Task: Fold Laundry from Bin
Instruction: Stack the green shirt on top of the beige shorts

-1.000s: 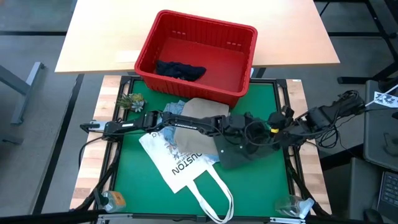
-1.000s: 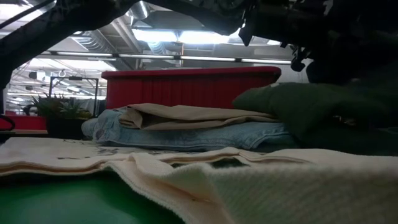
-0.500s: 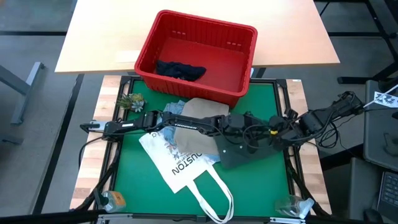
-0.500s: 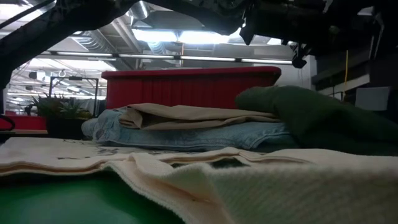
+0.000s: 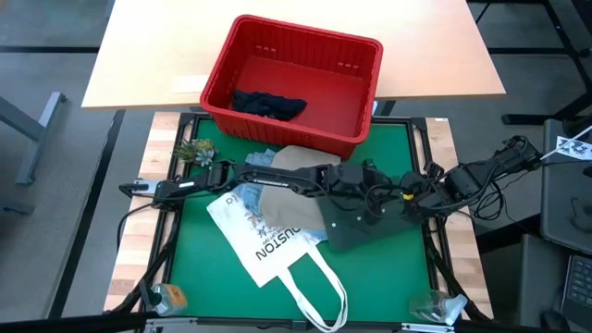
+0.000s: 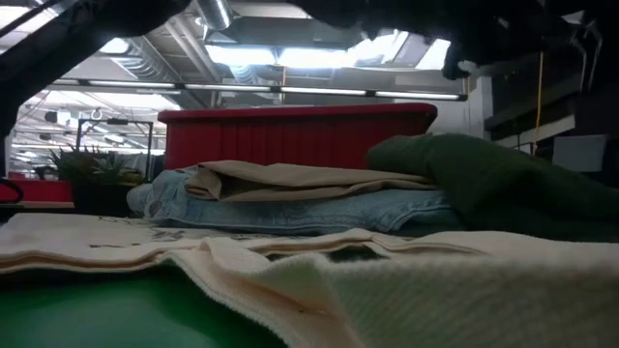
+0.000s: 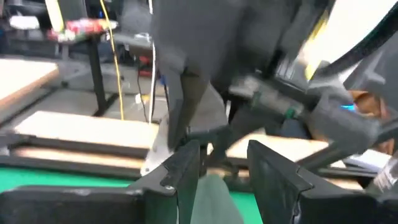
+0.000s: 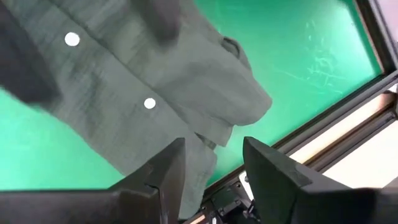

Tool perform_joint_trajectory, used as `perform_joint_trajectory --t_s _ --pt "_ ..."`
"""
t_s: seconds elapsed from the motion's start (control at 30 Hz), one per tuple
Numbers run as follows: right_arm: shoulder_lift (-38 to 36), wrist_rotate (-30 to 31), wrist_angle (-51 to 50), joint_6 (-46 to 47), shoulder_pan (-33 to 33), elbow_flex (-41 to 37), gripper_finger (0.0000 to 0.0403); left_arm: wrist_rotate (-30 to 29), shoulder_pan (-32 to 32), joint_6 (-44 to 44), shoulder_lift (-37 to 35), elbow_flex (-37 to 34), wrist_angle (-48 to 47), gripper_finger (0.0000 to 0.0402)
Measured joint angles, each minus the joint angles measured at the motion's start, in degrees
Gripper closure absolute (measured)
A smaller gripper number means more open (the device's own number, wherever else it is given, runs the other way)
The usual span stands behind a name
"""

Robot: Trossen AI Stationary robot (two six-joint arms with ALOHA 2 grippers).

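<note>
The dark olive buttoned shirt (image 5: 370, 229) lies bunched on the right of the green mat (image 5: 203, 277). It also shows in the low view (image 6: 484, 184) and the right wrist view (image 8: 155, 74). The beige cloth (image 5: 301, 162) rests folded on the light blue jeans (image 5: 262, 159), in front of the red bin (image 5: 361, 139). A dark navy garment (image 5: 268, 104) lies inside the bin. My left gripper (image 5: 375, 182) hovers open above the shirt's far part. My right gripper (image 5: 409, 196) stands open over the shirt's right end, pointing steeply down.
A white tote bag printed "HOUSTON" (image 5: 268, 245) lies spread on the mat's near left, partly under the jeans. A small plant (image 5: 194, 150) sits at the mat's far left corner. The mat's black frame edge (image 8: 323, 134) runs close beside my right gripper.
My left gripper has risen a little above the shirt. My right gripper has drawn back toward the table's right edge, tipping further down, and no longer covers the shirt's right part in the low view. The shirt lies still over the last half second.
</note>
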Motion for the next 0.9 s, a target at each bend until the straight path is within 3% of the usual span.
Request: perform_joint_trajectory --t_s 0.33,0.77,0.9 --pt "0.0 -0.91 5.67 -3.47 0.0 0.0 0.024 0.17 -0.34 0.04 -7.83 0.09 -25.81 0.0271" --pt "0.0 -0.97 21.82 -12.17 0.0 0.0 0.024 -0.01 -2.54 -8.27 -10.61 0.09 -46.69 0.0271" --pt "0.02 -1.35 23.97 -13.94 0.0 0.0 0.024 2.58 -3.18 -14.68 -10.61 0.09 -56.17 0.0271"
